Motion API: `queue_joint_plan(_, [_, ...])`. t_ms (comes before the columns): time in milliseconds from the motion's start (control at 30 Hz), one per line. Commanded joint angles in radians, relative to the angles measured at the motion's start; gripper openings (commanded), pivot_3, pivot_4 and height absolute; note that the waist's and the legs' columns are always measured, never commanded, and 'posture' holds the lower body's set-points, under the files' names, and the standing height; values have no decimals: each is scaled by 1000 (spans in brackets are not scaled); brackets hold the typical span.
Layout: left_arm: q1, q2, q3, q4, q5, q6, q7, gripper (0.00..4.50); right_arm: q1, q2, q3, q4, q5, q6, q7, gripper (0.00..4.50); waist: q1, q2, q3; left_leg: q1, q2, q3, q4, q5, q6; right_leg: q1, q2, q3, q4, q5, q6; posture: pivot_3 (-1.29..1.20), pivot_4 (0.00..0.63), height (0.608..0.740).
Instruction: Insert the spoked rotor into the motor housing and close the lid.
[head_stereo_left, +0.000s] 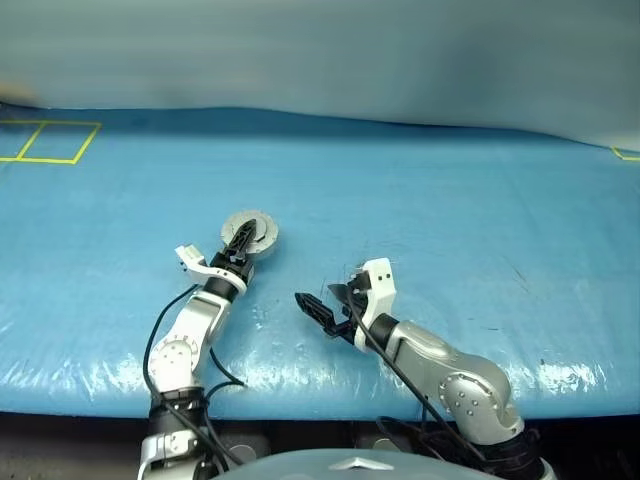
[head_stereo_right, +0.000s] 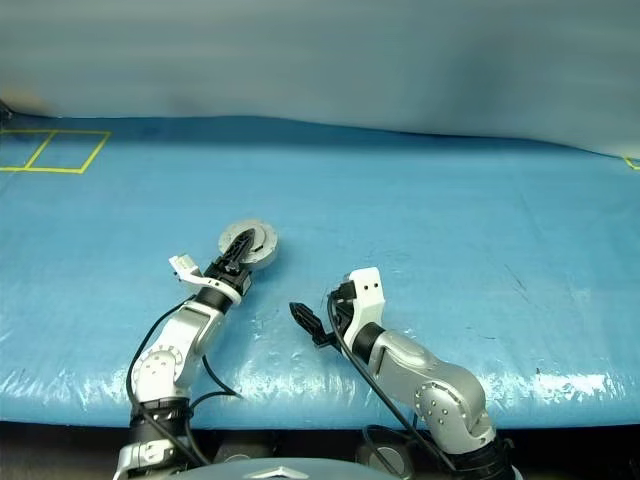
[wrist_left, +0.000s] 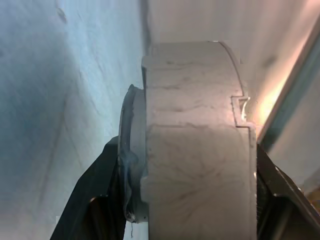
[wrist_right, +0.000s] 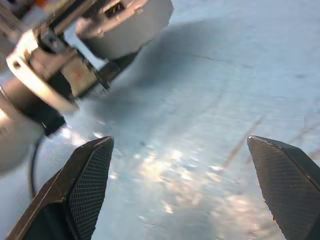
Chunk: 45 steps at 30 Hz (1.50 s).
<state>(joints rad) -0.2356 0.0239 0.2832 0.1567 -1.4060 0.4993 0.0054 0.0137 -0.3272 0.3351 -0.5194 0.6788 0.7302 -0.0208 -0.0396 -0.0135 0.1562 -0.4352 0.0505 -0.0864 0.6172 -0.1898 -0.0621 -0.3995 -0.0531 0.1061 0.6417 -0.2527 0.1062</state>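
Motor housing (head_stereo_left: 250, 233) is held up off the blue counter (head_stereo_left: 450, 220), closed up grey on the outside, with the left claw (head_stereo_left: 238, 243) clamped across it. Right claw (head_stereo_left: 325, 305) hangs apart, nearer the counter's edge, holding nothing.

Right eye view: same layout — housing well clear of the right claw.

Left wrist view: black fingers (wrist_left: 90, 200) flank the grey body on both sides, lid (wrist_left: 131, 150) edge-on against one face. Grip looks to be across the flat faces.

Right wrist view: fingers spread wide, bare counter between them; left claw and housing beyond.

Risk: pinch across the flat faces — the smooth round body could roll or slip out, or the lid could spring open if not fully seated.
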Motion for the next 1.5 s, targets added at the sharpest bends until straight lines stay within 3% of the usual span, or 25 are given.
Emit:
queue_joint_plan(33, [-173, 28, 47, 149, 101, -52, -17, 2369, 22, -24, 47, -35, -158, -63, 14, 4500, 4, -1, 0, 0, 0, 0, -1, 0, 0, 0, 0, 0, 0, 0, 0, 0, 150, 740])
queue_joint_plan(367, [-644, 101, 116, 800, 405, -173, -152, 2369, 70, 37, 39, -32, -300, -75, 40, 4500, 5, -6, 3, -3, -2, -3, -3, 0, 0, -1, 0, -1, -3, 5, 4, 0, 150, 740])
queue_joint_plan(600, [-712, 114, 136, 1021, 580, -201, -126, 2369, 86, 74, 21, -34, -351, -72, 56, 4500, 3, -6, 4, 0, -2, -3, -6, 1, 0, 0, -1, -1, -1, 4, 3, 0, 150, 740])
queue_joint_plan(633, [-701, 116, 135, 1030, 601, -193, -120, 2929, 89, 78, 17, -33, -355, -73, 60, 4500, 2, -6, 4, 1, -2, -4, -5, 1, -1, 1, 0, -1, 0, 4, 3, 0, 150, 740])
queue_joint_plan(800, [-620, 126, 158, 1011, 650, -129, -64, 4289, 91, 106, 1, -28, -373, -76, 69, 4500, -6, -5, -2, 10, -2, -3, -5, 1, -1, 8, -1, -1, 1, 1, 8, 0, 150, 740])
queue_joint_plan(967, [-427, 141, 158, 813, 669, 30, -19, 4456, 98, 146, 6, -17, -386, -80, 83, 4500, -40, 0, -15, 29, 0, 0, -8, -1, -3, 23, -1, -1, 1, -4, -1, 0, 150, 740])
queue_joint_plan(1200, [-45, 131, 131, 238, 620, 348, 63, 4456, 66, 159, 15, 17, -390, -69, 143, 4500, -61, 0, -35, 59, 3, 5, -18, -8, -12, 38, -1, 2, 1, -9, -7, 0, 150, 740])
queue_joint_plan(1333, [171, 219, -80, -100, 775, 230, -88, 4456, 46, 157, 4, 36, -393, -100, 188, 4500, -65, 1, -36, 61, 3, 5, -22, -9, -14, 37, -2, 3, -1, -10, -8, 0, 150, 740])
queue_joint_plan(1500, [302, 229, -164, -295, 896, -7, -183, 4456, 62, 132, 17, 72, -465, -318, 256, 4500, -51, -3, -31, 52, 2, 6, -25, -9, -15, 26, -2, 4, -2, -11, -9, 0, 150, 740])
